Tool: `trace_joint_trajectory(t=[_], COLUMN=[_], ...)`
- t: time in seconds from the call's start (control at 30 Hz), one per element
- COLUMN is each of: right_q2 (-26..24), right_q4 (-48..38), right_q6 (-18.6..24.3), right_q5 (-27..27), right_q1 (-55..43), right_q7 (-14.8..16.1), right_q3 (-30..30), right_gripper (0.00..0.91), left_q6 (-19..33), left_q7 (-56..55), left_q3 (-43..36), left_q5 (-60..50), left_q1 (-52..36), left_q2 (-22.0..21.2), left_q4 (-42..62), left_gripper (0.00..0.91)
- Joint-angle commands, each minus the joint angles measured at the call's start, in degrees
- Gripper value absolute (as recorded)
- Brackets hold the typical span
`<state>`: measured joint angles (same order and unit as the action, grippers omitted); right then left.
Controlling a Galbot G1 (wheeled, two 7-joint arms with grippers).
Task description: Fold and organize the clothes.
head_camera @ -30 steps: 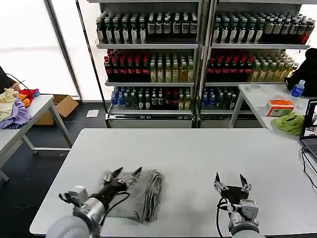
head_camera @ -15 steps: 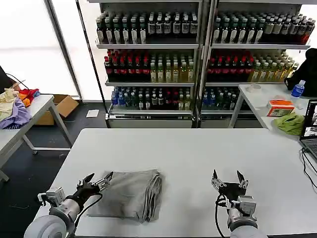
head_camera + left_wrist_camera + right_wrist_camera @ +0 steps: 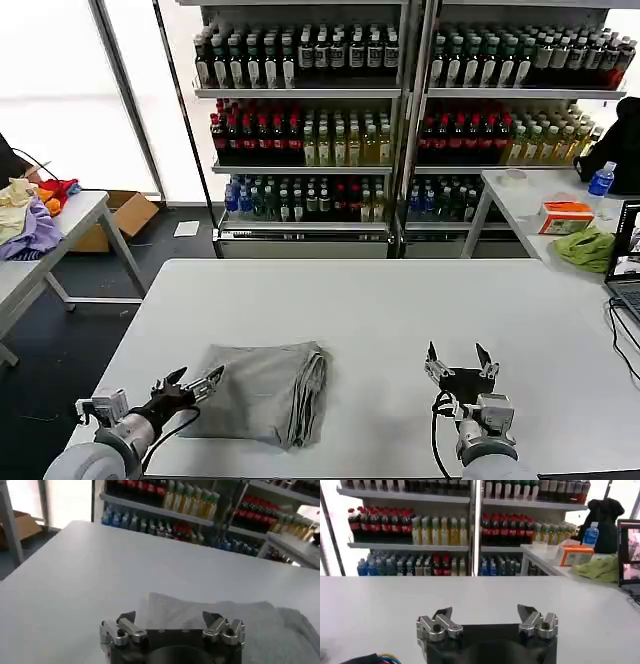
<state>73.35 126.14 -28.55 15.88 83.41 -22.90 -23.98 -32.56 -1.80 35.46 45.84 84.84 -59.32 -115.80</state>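
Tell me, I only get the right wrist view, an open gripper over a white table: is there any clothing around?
Observer: Yes. In the head view a folded grey shirt lies on the table, near its front left.
Operator: Is anything gripping it?
Observer: No. The left gripper is open at the shirt's left edge; I cannot tell if it touches.
Operator: And my gripper?
Observer: The right gripper is well to the shirt's right, apart from it.

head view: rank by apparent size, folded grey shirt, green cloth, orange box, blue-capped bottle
1. folded grey shirt, largest, though nearest the camera
2. green cloth
3. orange box, slightly smaller than the cloth
4. blue-capped bottle, smallest
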Motion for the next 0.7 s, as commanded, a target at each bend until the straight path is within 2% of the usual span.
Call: trace_joint_trajectory(t=[0.03,0.33,0.4,0.43,0.47,0.5,0.7], right_q2=[-0.23,-0.23,-0.3,-0.33,-0.37,-0.38,-0.52], right_q4=[0.02,-0.23,-0.07,-0.04,-0.02,-0.02,0.13], right_q6=[-0.02,0.21,0.17,0.16,0.15,0.15,0.15], right_q5=[0.15,0.1,0.1,0.12,0.13,0.15,0.18], right_q1=[-0.15,-0.02,-0.03,-0.03,-0.04,-0.08,-0.09], right_q7=[0.02,0.08,0.09,0.09,0.09,0.08,0.08], right_q3=[-0.33,-0.21,-0.2,-0.22,-0.25,-0.3,-0.49], right_gripper=[0.907,0.907,0.907,0.907,0.907,0.907,0.907], left_q6=[-0.43,-0.31,-0.19,-0.13,-0.03,0.15,0.91], left_q7=[2.16,3.3,3.47,3.55,3.69,3.82,4.28], left_q3=[-0.15,-0.49,-0.44,-0.42,-0.41,-0.44,-0.81], left_q5=[-0.93,-1.66,-1.81,-1.82,-1.82,-1.81,-2.0], left_q1=[-0.38,0.0,-0.02,0.01,0.08,0.28,0.86], left_q2=[-0.61,-1.49,-1.61,-1.68,-1.71,-1.82,-2.47], left_q4=[3.91,5.18,5.58,5.71,5.74,5.66,4.34], left_gripper=[0.907,0.887,0.746,0.474,0.272,0.0,0.0])
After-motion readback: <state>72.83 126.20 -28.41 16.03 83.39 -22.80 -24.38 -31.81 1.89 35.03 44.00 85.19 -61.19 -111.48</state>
